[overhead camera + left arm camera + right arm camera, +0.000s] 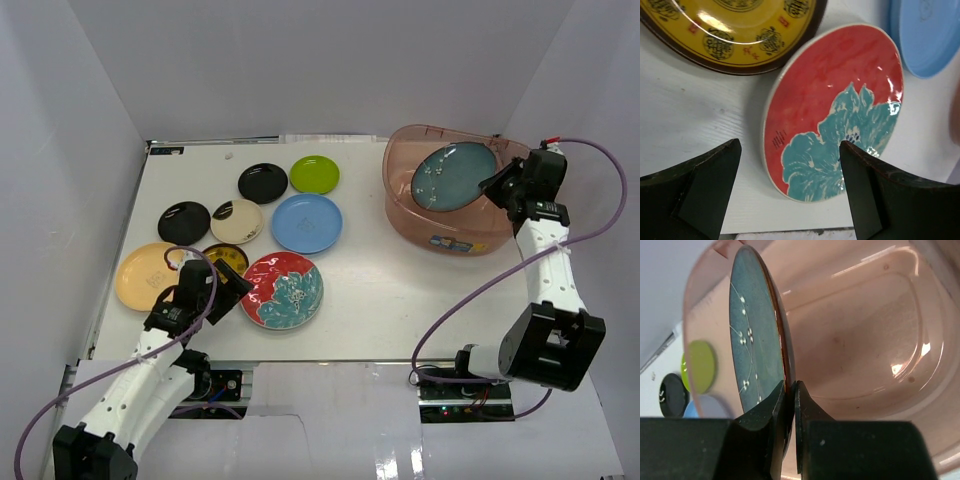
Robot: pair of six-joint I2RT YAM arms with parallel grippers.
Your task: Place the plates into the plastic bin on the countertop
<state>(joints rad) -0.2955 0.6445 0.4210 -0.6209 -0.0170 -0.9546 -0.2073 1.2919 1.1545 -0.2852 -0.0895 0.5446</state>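
My right gripper (497,184) is shut on the rim of the dark teal plate (455,175) and holds it tilted over the pinkish plastic bin (460,238); the wrist view shows the plate (752,345) edge-on above the bin's empty floor (860,340). My left gripper (237,290) is open and empty, low over the countertop (370,285), its fingers either side of the near edge of the red-and-teal floral plate (835,115). On the left lie the amber plate (735,30), pale orange plate (145,275), two black plates (184,222) (262,183), cream-and-black plate (237,221), light blue plate (307,223) and lime green plate (314,174).
White walls enclose the countertop on the left, back and right. The bin stands at the far right, close to the right wall. The countertop's near edge (790,234) lies just below my left gripper.
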